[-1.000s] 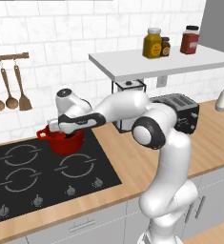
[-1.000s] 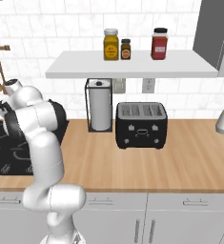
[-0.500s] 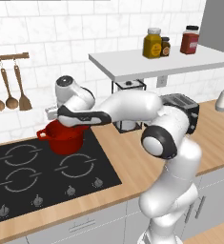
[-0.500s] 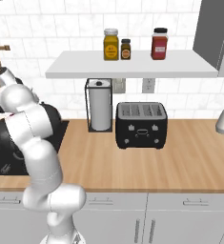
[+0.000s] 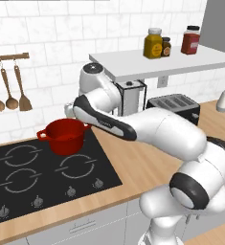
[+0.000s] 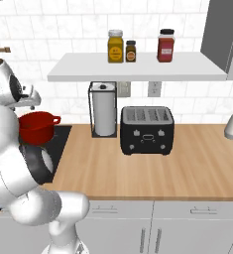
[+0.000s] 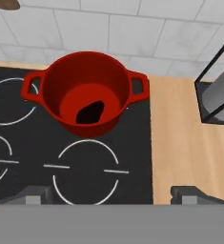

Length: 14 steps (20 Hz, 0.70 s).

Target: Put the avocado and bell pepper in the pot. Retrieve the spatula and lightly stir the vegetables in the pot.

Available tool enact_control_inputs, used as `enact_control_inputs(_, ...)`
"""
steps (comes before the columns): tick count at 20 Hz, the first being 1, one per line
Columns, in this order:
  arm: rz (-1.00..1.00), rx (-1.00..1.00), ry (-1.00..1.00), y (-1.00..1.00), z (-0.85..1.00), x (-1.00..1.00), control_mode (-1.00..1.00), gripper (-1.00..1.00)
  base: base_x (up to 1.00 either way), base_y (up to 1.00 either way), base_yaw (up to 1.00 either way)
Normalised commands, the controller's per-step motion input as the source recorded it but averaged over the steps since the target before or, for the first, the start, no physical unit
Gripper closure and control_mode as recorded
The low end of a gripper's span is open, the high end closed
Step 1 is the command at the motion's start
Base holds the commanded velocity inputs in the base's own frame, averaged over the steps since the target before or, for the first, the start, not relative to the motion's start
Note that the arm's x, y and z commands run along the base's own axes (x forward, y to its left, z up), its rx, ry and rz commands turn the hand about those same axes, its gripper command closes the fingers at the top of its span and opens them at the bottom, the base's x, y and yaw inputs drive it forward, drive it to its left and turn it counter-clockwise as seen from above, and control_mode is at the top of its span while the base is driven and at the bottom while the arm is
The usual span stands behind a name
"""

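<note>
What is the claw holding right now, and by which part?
Nothing. In the hand view the fingertips stand wide apart with only stovetop between them, above the pot, which holds one dark item.

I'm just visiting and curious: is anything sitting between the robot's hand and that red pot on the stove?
Nothing visible is in the way. In the hand view, the fingertips frame bare black cooktop, and the pot stands beyond it, open-topped with no lid. One dark object lies inside the pot. The paper towel holder stands off to one side, on the counter.
</note>
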Motion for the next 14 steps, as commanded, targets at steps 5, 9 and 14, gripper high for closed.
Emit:
enact_control_inputs(5, 0.18, 0.15, -0.01, -0.81, 0.04, -0.67, -1.0, -1.0, 0.0, 0.0, 0.0)
enact_control_inputs(9, 0.13, 0.05, -0.06, -0.53, 0.0, -0.26, -1.0, -1.0, 0.0, 0.0, 0.0)
enact_control_inputs(14, 0.02, -0.06, 0.07, -0.3, 0.22, -0.08, -1.0, -1.0, 0.0, 0.0, 0.0)
